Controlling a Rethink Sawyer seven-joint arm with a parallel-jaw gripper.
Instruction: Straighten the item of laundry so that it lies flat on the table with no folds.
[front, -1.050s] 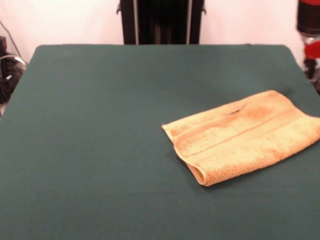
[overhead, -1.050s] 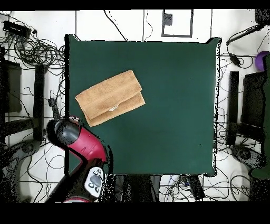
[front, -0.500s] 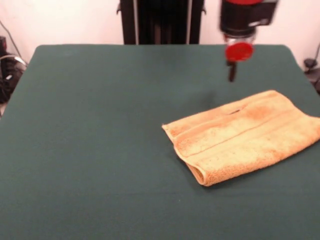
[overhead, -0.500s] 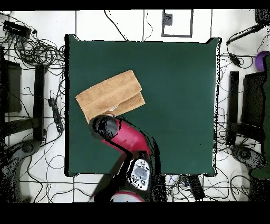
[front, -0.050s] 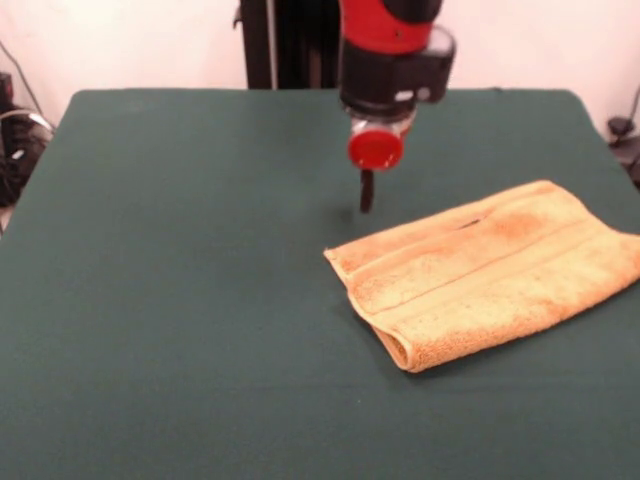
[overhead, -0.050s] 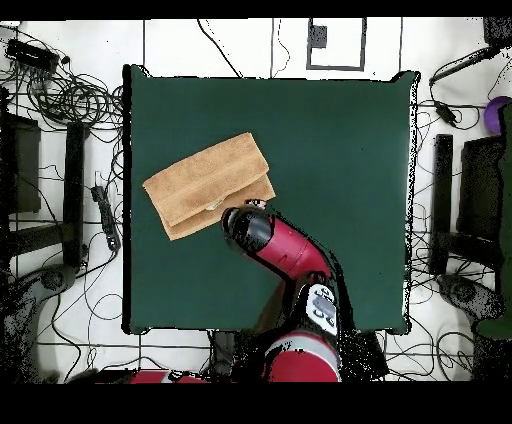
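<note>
The item of laundry (front, -0.050s: 490, 270) is an orange-tan towel folded double, lying on the right side of the green table (front, -0.050s: 180, 250). Its fold shows as a rounded lip at the near left corner. From overhead the towel (overhead, -0.050s: 208, 185) lies slanted near the left edge of the table (overhead, -0.050s: 330, 150), a small white tag on its lower edge. My gripper (front, -0.050s: 367, 192) hangs shut under a red disc, just above the cloth and a little beyond the towel's far left edge, touching nothing. In the overhead view the red arm (overhead, -0.050s: 275, 245) covers the gripper.
Cables, stands and dark equipment (overhead, -0.050s: 60, 150) ring the table on the floor. The dark pedestal column (front, -0.050s: 320, 40) stands behind the far table edge. Open green cloth stretches left of the towel in the front view.
The arm has swung in from off the table's side, passing behind the towel. It has dropped lower and now hangs by the towel's far left edge. The towel has not moved.
</note>
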